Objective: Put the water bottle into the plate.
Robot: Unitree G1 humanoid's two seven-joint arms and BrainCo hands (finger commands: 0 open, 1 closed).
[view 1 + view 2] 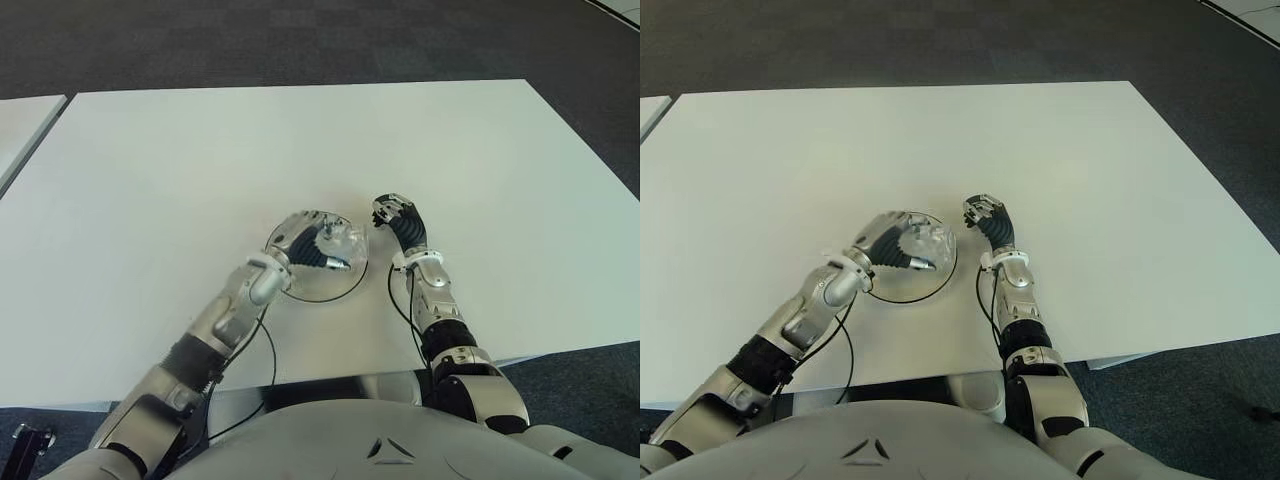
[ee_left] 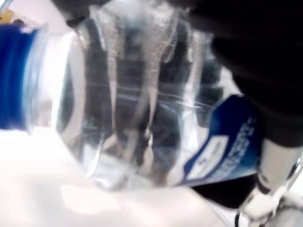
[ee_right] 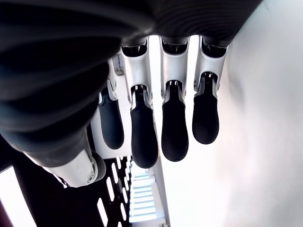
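A clear water bottle with a blue cap and blue label is held on its side by my left hand. The dark fingers are shut around its body. Hand and bottle show within the outline of a clear glass plate near the table's front edge. Whether the bottle touches the plate I cannot tell. My right hand shows just right of the plate, fingers loosely bent and holding nothing.
The white table stretches bare to the back and both sides. A second white table edge shows at far left. Dark carpet lies beyond. Black cables hang along both forearms.
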